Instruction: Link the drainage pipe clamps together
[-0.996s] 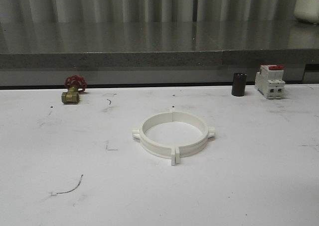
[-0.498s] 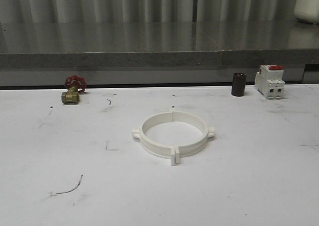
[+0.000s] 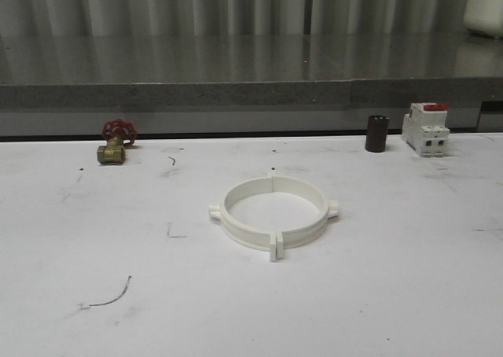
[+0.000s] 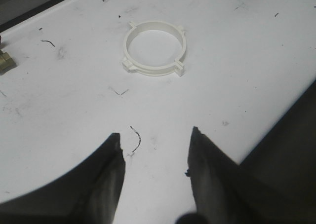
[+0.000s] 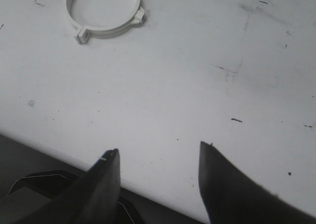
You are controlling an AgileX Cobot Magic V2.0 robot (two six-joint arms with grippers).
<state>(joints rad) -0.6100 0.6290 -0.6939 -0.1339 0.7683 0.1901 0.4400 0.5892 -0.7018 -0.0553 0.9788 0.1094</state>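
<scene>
The two white drainage pipe clamps (image 3: pixel 273 212) lie flat in the middle of the table, joined into one ring with tabs meeting at front and back and a nub on each side. The same ring (image 4: pixel 154 54) lies well ahead of my left gripper (image 4: pixel 155 137), which is open with nothing between its dark fingers. In the right wrist view the ring (image 5: pixel 103 12) is far from my right gripper (image 5: pixel 159 150), also open and empty, hanging over the table's near edge.
A brass valve with red handwheel (image 3: pixel 115 141) stands at the back left. A dark cylinder (image 3: pixel 376 133) and a white circuit breaker with red top (image 3: pixel 425 128) stand at the back right. A grey ledge (image 3: pixel 251 93) runs behind the table.
A dark shape at the top right corner of the front view one second ago has gone. The ring and the other objects have not moved.
</scene>
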